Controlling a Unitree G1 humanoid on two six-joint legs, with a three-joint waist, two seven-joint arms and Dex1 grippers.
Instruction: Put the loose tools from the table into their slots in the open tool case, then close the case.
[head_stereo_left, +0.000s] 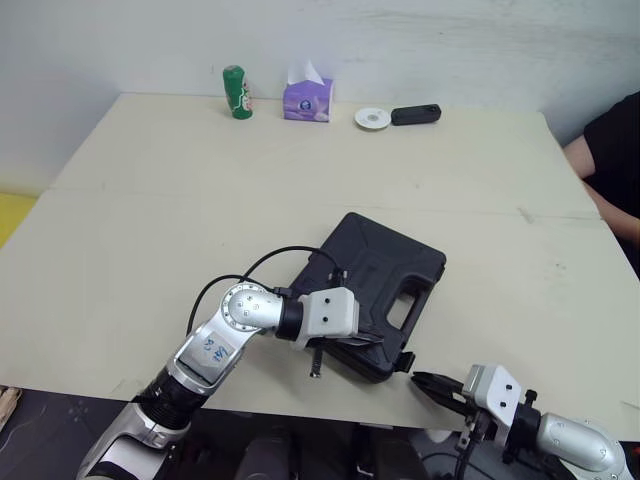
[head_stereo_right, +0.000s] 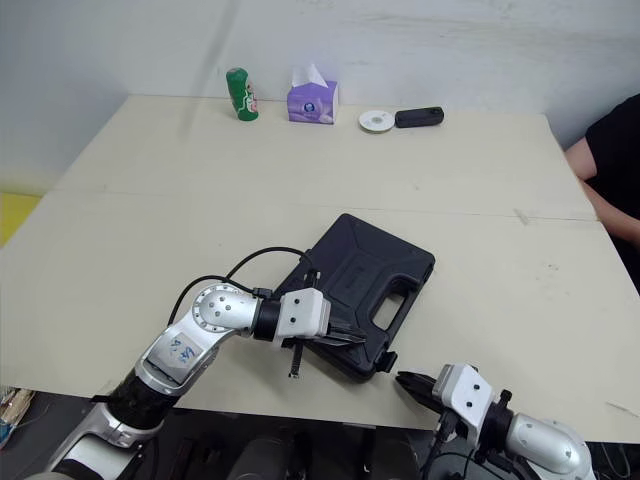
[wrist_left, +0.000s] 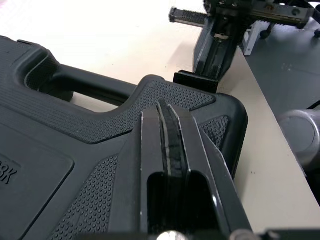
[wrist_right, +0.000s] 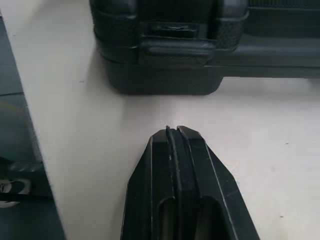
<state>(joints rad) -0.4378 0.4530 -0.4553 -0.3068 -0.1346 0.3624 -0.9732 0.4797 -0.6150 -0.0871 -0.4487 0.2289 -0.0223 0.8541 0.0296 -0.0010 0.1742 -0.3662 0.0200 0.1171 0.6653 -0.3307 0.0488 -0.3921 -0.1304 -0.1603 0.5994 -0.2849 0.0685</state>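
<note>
Over the near corner of the case (head_stereo_left: 375, 270), the left hand (head_stereo_left: 372, 340) lies low with its two black fingers (wrist_left: 150, 145) pressed flat together, holding nothing. Their tips sit above the dimpled part of the lid, beside the handle cut-out (head_stereo_left: 405, 310); whether they press on the lid or hang just clear of it cannot be told.

The right hand (head_stereo_left: 422, 380) is at the desk's front edge, its fingers (wrist_right: 197, 165) likewise pressed together and empty. It points at the case's near wall, just beside it but apart, with a strip of bare desk (head_stereo_left: 150, 220) between. In the right wrist view a latch (wrist_right: 177, 37) shows on that wall, straight ahead of the fingertips.

The case lies shut, lid up, on the near part of the desk, turned at a slant to the edge. No loose tools lie around it.

Along the far edge stand a green bottle (head_stereo_left: 236, 92) and a purple tissue box (head_stereo_left: 307, 100), then a white disc (head_stereo_left: 373, 118) and a black gadget (head_stereo_left: 416, 114). A person's arm (head_stereo_left: 610, 160) shows at the right side.
</note>
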